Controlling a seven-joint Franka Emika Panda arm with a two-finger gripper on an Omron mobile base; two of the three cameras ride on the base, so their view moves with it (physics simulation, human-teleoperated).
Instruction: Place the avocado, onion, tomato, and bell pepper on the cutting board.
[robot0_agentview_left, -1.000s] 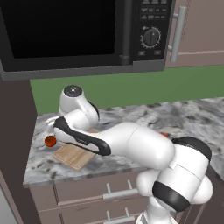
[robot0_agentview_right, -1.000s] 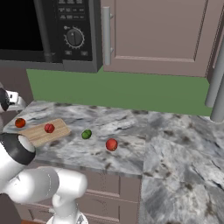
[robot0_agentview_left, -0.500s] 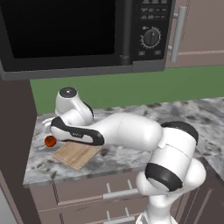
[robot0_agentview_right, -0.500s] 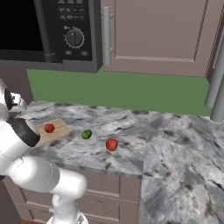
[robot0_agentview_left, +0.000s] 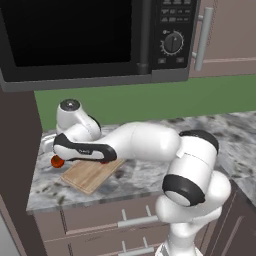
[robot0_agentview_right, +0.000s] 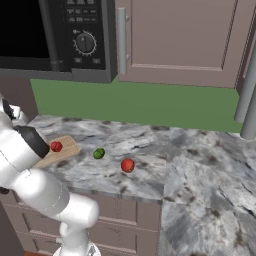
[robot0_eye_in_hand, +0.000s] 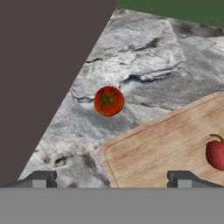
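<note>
The hand is open and holds nothing. It hangs over the corner of the cutting board. The tomato sits on the desk, just off the board and straight ahead of the hand. The red bell pepper lies on the board. The avocado waits farther along the desk.
</note>
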